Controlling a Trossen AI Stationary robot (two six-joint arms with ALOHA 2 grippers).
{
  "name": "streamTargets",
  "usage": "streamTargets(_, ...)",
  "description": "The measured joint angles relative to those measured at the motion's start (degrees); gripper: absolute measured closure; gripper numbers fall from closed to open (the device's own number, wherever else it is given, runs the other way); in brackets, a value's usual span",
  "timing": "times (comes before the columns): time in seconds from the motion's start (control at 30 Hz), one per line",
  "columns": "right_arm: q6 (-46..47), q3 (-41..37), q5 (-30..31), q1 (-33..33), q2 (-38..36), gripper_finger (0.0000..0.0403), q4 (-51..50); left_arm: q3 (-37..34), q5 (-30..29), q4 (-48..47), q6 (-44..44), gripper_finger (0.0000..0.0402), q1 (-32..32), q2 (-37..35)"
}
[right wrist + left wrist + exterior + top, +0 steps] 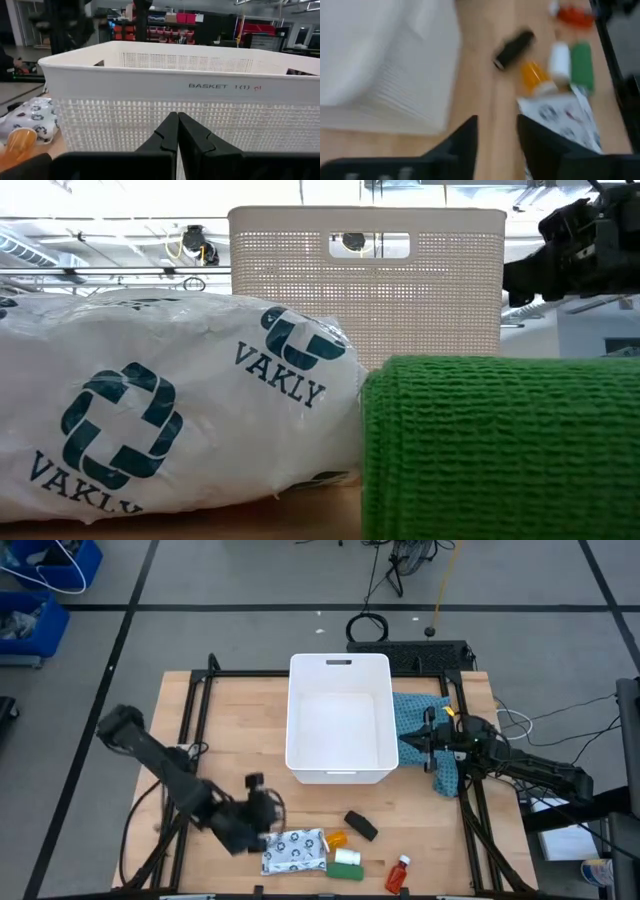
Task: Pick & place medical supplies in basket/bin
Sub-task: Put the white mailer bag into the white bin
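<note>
In the high view, the supplies lie along the bottom edge of the frame on the wooden table point(230, 710). The white packet point(295, 850) sits bottom centre, with the green bandage roll just right of it and touching its lower corner. The white cylinder point(348, 856) lies against the roll's upper side, and the orange bottle point(337, 839) is just above that, beside the packet's right edge. Right of these, apart, is the red bottle point(399, 873). The black piece point(361, 825) lies tilted a little higher, between the bottles and the tub.

The left gripper point(262, 812) hangs at lower left of centre, just above the packet's left end. Its fingers point(462, 145) stand narrowly apart with nothing between them, over bare wood beside the packet.

The white tub point(339, 772) stands in the middle of the frame, its handle slot in the far short wall, and nothing shows inside.

The right gripper point(407, 743) waits at the tub's right wall, over the teal cloth point(415, 710); its fingers point(167, 135) are pressed together, empty, pointing at the tub's meshed side.
</note>
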Motion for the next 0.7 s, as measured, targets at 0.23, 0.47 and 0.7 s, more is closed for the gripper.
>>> streamTargets(0.23, 3.98, 0.00, 0.04, 0.01, 0.02, 0.0403, 1.97, 0.87, 10.09, 4.11, -8.35, 0.0102, -1.83, 9.57)
streamTargets(0.47, 2.81, 0.00, 2.17, 0.07, 0.02, 0.0403, 3.97, 0.92, 17.98, 14.57, -9.25, 0.0057, -2.67, 17.25)
streamTargets(0.7, 5.41, -0.01, 2.85, 0.07, 0.02, 0.0403, 3.98, 7.28, 17.44, 10.77, -12.98, 0.0050, -5.48, 21.92)
